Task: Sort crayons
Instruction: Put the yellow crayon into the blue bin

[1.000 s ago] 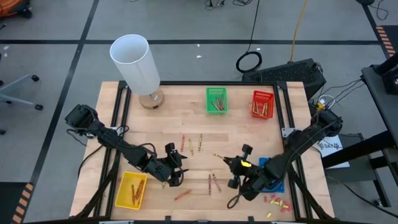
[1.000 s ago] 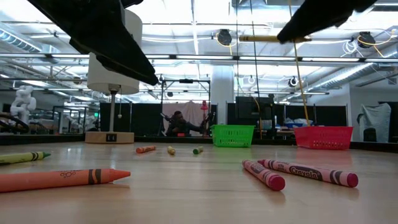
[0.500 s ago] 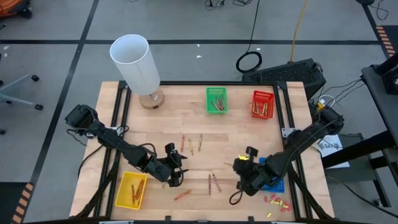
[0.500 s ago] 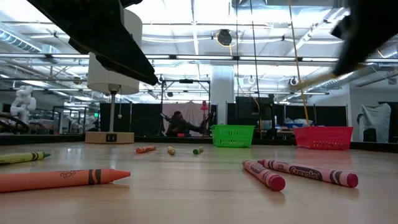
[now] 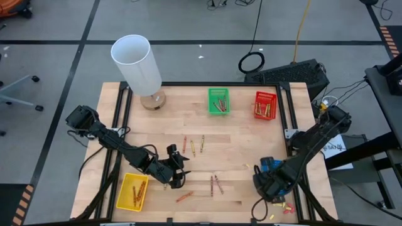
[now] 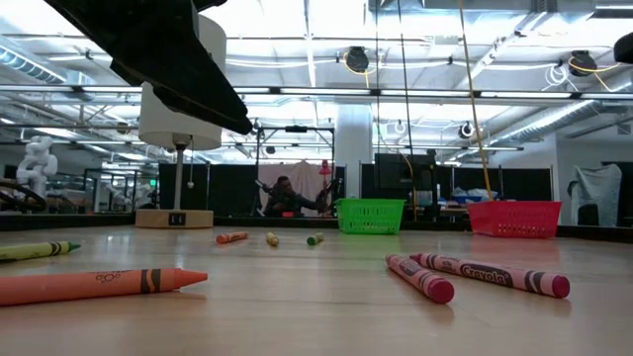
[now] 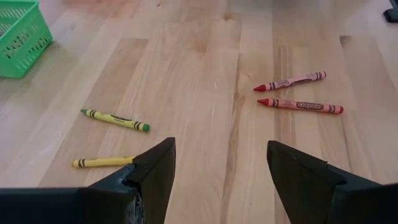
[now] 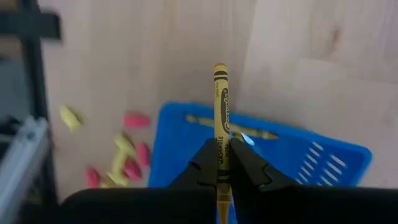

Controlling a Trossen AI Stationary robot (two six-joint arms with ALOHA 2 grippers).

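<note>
My right gripper (image 8: pixel 221 163) is shut on a yellow crayon (image 8: pixel 221 106) above the blue basket (image 8: pixel 298 155) at the table's near right; in the high view it (image 5: pixel 264 179) covers much of that basket (image 5: pixel 271 164). My left gripper (image 7: pixel 221 165) is open and empty, above the table's near left middle (image 5: pixel 178 168). Loose crayons lie flat on the wood: a green one (image 7: pixel 115 119), a yellow one (image 7: pixel 101 162), two red ones (image 7: pixel 290 81) (image 7: pixel 300 106), and an orange one (image 6: pixel 99 285). My right gripper pinches the yellow crayon between its two fingers, on the wrapped shaft near its pointed tip (image 8: pixel 220 148). The crayon lies in line with the fingers and sticks out forward past their tips. It is lifted clear, over the blue basket's edge.
A green basket (image 5: pixel 218 100) and a red basket (image 5: pixel 265 105) stand at the far edge, a yellow basket (image 5: pixel 133 191) at the near left, all holding crayons. A tall white cylinder (image 5: pixel 138 61) stands at the far left. Small red and yellow stubs (image 8: pixel 127 158) lie beside the blue basket.
My right gripper has gone toward the table's near right corner with the yellow crayon, from the open wood to above the blue basket, and has turned on the way. It has left the low view.
</note>
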